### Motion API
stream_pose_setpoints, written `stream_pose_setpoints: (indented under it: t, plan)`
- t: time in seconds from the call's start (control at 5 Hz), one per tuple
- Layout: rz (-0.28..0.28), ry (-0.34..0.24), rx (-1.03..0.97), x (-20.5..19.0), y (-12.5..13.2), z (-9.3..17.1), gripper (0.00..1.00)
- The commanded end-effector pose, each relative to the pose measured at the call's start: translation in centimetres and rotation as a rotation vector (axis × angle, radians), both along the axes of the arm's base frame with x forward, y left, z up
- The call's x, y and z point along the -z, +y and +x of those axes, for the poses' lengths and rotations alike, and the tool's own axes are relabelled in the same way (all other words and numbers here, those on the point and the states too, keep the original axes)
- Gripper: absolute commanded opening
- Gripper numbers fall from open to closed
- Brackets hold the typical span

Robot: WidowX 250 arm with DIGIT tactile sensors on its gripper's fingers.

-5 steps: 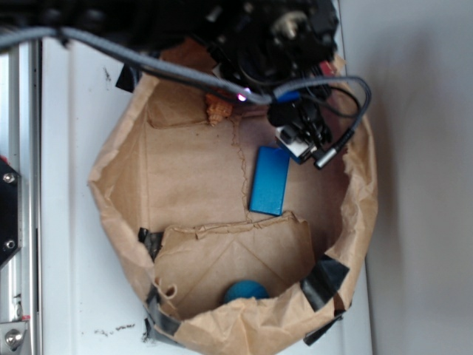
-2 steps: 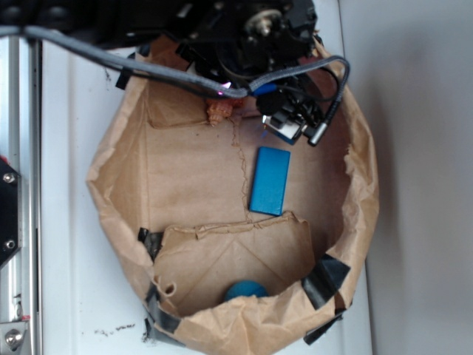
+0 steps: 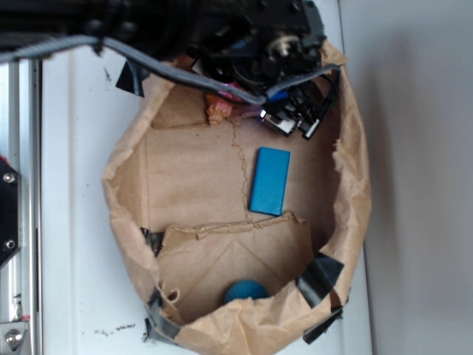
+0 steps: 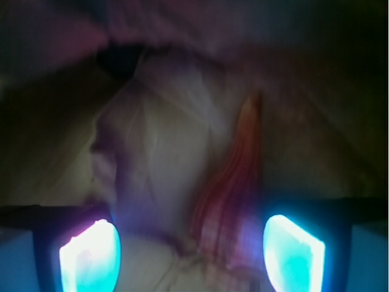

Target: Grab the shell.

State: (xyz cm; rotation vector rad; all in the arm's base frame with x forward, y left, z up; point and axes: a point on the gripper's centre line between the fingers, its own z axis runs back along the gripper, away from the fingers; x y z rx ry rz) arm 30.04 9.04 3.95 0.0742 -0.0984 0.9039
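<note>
Orange-tan ridged conch shell sits at the far edge of the crumpled brown paper bag tray, against its back wall, mostly hidden under the black robot arm in the exterior view; only a knobby pale-orange bit shows. Wrist view: shell's long tapering tail runs up between the two glowing cyan-lit fingertips, nearer the right one, blurry, on pale crinkled paper. Pincer fingers stand apart with the shell between them; contact cannot be told. Flat blue rectangular block lies near the tray's middle-right, just below the arm's silver-and-black end, apart from the shell. Teal round object sits at the near edge of the tray, partly behind the paper rim. Black tape patches on tray corners. Tray rests on white bench.
</note>
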Motion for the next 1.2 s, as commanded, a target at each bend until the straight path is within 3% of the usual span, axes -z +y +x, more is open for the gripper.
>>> stream_pose_setpoints:
  t: [0.0, 0.2, 0.4, 1.0]
  plan:
    - [0.054, 0.066, 0.024, 2.3, 0.1, 0.9, 1.0]
    - [0.051, 0.039, 0.043, 1.5, -0.1, 1.2, 0.78]
    - [0.035, 0.006, 0.052, 0.5, -0.3, 1.1, 0.0]
    - [0.018, -0.084, 0.105, -2.4, -1.1, 0.4, 0.0]
